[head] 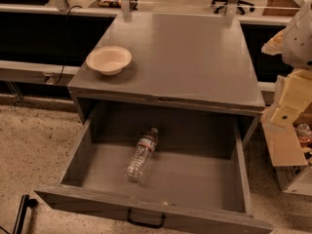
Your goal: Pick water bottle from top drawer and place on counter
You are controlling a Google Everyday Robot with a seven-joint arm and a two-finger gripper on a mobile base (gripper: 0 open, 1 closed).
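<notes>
The robot's gripper (pixel 291 99) hung at the scene's 3 o'clock edge, just off the right side of the counter (pixel 185 57); it was wide open. The water bottle (pixel 141 155) lay on its side inside the open top drawer (pixel 146 206), cap toward 1 o'clock. A pale bowl (pixel 108 59) sat on the counter at 10 o'clock.
</notes>
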